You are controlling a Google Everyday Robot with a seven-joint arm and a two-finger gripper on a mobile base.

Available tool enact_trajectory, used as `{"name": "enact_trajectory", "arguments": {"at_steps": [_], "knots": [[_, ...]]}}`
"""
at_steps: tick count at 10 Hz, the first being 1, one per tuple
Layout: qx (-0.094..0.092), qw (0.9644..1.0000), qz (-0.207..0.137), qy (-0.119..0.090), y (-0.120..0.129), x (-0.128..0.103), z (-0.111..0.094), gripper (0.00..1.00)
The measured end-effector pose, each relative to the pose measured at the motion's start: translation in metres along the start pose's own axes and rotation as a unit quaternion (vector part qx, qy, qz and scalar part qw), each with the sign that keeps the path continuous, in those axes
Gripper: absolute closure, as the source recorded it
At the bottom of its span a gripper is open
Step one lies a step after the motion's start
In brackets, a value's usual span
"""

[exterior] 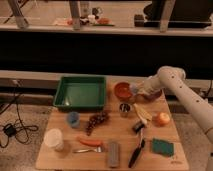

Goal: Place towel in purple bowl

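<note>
Towel [135, 89] pale, bunched at claw [138, 91], far right of worktop [60, 157], just right of orange bowl [122, 90]. Claw grip: cannot tell. Purple bowl [151, 95] mostly hidden behind arm.

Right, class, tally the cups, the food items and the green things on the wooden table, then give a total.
Cups: 3 (blue cup, white cup, metal cup)
Food: 4 (grapes, carrot, banana, round orange fruit)
Green things: 2 (tray, pad)
Total: 9
The claw is beside the orange-brown bowl.
</note>
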State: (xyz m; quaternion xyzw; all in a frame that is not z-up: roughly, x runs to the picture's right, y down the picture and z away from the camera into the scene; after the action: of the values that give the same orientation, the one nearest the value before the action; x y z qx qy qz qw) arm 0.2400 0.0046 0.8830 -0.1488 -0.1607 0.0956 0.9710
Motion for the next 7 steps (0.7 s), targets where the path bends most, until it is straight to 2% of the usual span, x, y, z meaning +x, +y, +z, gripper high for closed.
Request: {"name": "enact_trajectory", "arguments": {"at_steps": [5, 7], "knots": [[0.000, 1.0000, 0.001, 0.000, -0.0001, 0.0007, 0.0002, 0.94], [0.005, 0.9999, 0.012, 0.000, -0.0048, 0.0025, 0.0035, 0.94]]}}
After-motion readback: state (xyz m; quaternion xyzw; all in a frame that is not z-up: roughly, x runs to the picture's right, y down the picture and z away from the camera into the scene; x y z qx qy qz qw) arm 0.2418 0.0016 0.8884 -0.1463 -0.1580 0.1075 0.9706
